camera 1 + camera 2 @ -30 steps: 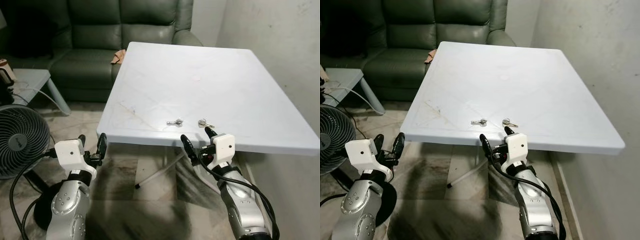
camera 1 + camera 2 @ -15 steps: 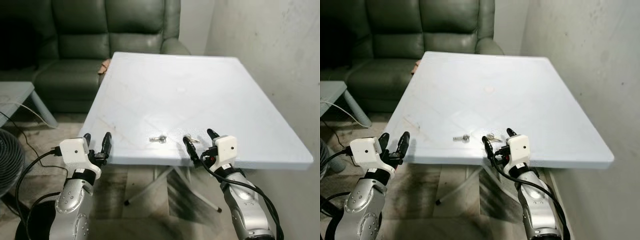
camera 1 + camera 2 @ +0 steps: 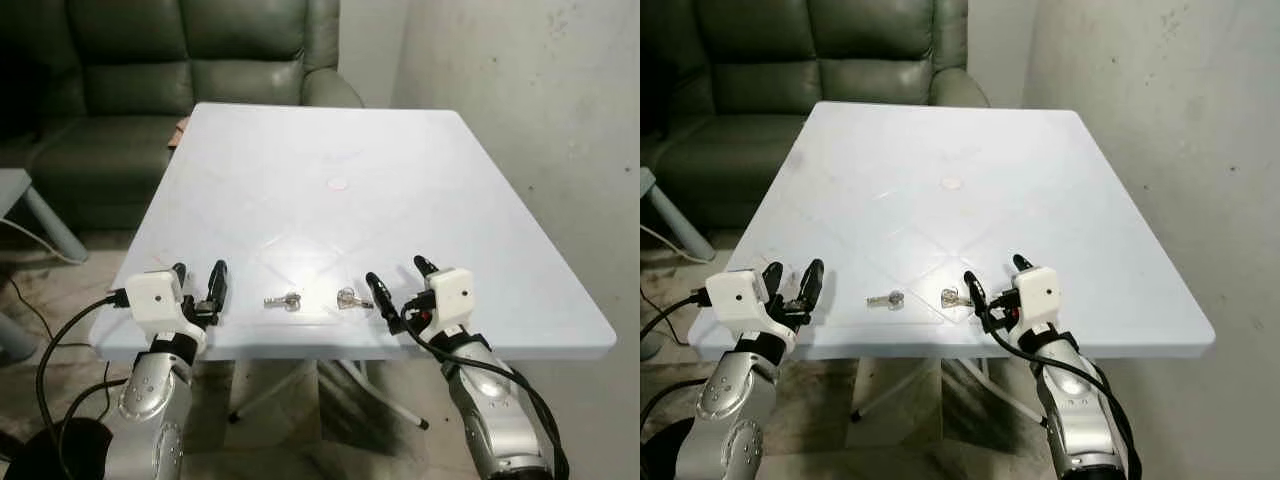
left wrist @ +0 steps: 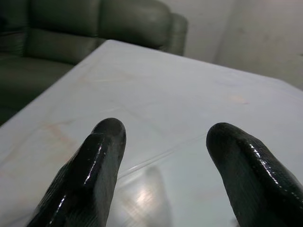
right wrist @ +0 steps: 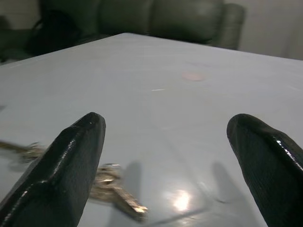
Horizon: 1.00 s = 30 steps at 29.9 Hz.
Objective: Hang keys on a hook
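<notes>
A white desk stands by a bare wall, a dark green sofa behind it. From the head views, two sets of keys lie near the front edge: the right keys just beside the right hand, whose fingers are spread, and the left keys apart from the released left hand. The right wrist view shows those keys beside one finger, off-centre; closing now would shut on air above them. No hook can be seen.

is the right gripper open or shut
Open: the right gripper has its black fingers spread wide, with nothing between them, above the table.
</notes>
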### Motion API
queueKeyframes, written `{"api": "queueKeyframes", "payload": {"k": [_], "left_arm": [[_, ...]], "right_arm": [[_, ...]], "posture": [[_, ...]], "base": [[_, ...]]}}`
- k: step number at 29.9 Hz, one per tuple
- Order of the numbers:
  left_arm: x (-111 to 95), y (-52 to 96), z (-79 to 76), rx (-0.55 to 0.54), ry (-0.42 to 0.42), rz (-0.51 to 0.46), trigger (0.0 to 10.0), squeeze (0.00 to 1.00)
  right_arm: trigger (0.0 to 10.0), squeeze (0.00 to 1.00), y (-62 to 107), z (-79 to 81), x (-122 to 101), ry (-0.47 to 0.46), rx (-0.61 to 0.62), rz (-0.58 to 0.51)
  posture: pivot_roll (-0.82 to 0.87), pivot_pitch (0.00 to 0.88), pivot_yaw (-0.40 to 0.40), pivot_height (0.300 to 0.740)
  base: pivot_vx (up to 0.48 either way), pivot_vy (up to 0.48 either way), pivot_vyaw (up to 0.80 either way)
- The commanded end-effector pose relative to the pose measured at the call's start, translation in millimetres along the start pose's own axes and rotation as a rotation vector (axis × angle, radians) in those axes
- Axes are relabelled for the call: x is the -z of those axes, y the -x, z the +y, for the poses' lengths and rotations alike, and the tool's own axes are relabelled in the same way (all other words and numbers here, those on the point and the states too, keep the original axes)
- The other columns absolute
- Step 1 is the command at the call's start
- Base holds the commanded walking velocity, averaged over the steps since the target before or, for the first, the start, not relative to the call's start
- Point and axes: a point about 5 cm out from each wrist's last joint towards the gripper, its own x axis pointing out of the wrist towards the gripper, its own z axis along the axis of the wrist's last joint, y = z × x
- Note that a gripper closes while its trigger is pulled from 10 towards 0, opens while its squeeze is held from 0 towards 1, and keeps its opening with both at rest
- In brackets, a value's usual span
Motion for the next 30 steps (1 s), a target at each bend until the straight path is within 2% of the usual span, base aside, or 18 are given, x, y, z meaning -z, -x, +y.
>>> {"api": "queueKeyframes", "payload": {"k": [1, 10, 21, 26, 30], "left_arm": [[0, 3.0, 0.9, 0.011, -0.032, 0.01, 10.0, 0.0], [5, 9.3, -15.7, 0.106, -0.029, 0.023, 10.0, 0.0], [8, 11.6, -30.3, 0.181, -0.033, 0.036, 10.0, 0.0], [6, 9.5, -35.7, 0.198, -0.028, 0.03, 10.0, 0.0], [6, 9.6, -37.4, 0.199, -0.022, 0.028, 10.0, 0.0]], "right_arm": [[10.0, 0.0, -6.6, 3.1, -2, 0.018, -0.049, 0.018], [10.0, 0.0, -19.6, -3.3, -8, 0.072, -0.148, 0.073], [10.0, 0.0, -39.6, -3.6, -15, 0.051, -0.231, 0.105], [10.0, 0.0, -58.9, 3.8, -16, 0.1, -0.374, 0.17], [10.0, 0.0, -63.8, 4.2, -14, 0.13, -0.409, 0.205]], "posture": [[-0.09, 0.013, -0.003, 0.74], [-0.09, 0.028, -0.018, 0.74], [-0.07, 0.047, -0.033, 0.74], [-0.06, 0.056, -0.041, 0.74], [-0.06, 0.053, -0.043, 0.74]], "base": [[0.0, 0.0, 0.0], [0.0, 0.0, 0.0], [0.0, 0.0, 0.0], [0.0, 0.0, 0.0], [0.0, 0.0, 0.0]]}}
